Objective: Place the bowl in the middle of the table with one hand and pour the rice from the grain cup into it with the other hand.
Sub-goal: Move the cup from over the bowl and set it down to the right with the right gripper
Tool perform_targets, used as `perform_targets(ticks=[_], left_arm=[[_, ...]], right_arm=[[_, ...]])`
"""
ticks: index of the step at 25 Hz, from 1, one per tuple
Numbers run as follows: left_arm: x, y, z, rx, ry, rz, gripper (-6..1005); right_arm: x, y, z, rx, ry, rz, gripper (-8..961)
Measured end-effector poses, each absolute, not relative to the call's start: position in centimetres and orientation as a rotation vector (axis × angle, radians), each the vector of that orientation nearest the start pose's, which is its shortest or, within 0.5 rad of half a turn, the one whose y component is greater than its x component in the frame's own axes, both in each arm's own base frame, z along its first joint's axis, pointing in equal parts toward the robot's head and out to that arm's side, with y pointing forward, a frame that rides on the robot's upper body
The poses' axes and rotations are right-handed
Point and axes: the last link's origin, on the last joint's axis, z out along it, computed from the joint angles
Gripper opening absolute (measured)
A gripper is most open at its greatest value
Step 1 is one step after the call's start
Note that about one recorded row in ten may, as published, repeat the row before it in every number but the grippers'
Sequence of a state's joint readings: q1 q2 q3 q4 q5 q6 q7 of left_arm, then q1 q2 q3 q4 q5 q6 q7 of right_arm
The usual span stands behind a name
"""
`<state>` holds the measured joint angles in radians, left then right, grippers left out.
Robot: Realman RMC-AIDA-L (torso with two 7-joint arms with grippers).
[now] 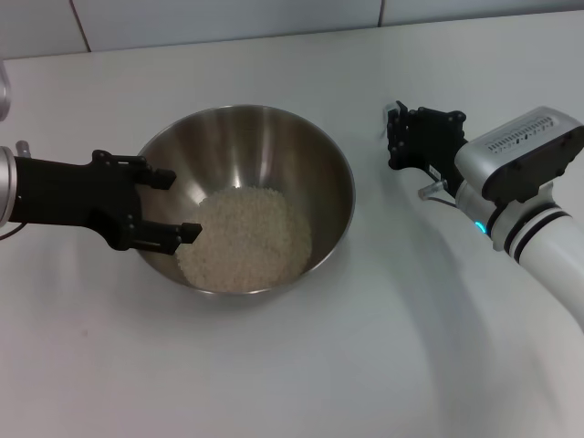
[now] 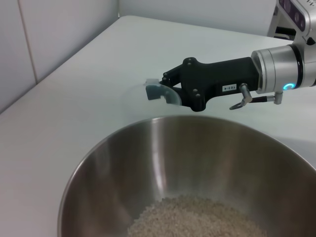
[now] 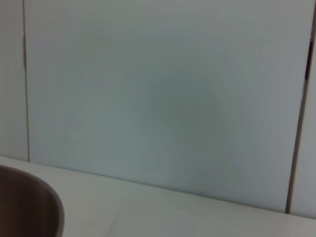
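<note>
A wall of large pale tiles [image 3: 163,98] stands behind the work surface, its panels divided by thin dark grout lines that run upright and level. In the head view the same tiling [image 1: 228,16] shows as a narrow strip along the far edge. Soft, even light falls from above, casting only faint, blurred shadows

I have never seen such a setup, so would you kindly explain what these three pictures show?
It is a two-armed robot at a white table. One picture looks down from its head; the other two come from cameras on its wrists. A steel bowl holding rice sits mid-table. The left hand is open, its fingers both over the inside of the bowl. The right hand, beside the bowl, holds a translucent grain cup. The right wrist camera mostly sees the wall.
</note>
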<state>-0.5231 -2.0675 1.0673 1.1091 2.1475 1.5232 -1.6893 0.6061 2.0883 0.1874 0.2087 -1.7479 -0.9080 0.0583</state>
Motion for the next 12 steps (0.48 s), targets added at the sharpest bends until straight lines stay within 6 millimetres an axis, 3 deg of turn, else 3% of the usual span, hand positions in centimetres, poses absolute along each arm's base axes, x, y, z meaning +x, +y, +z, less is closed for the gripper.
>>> perform_targets(ticks=[8, 12], left_arm=[[-21.3, 34.9, 1.2, -2.908, -0.35, -0.133, 827], [-21.3, 34.8, 1.3, -2.907, -0.353, -0.132, 827]], right_arm=[[30.3, 34.0, -8.6, -1.916, 0.622, 0.508, 162], [30.9, 33.0, -8.8, -1.907, 0.652, 0.508, 308]])
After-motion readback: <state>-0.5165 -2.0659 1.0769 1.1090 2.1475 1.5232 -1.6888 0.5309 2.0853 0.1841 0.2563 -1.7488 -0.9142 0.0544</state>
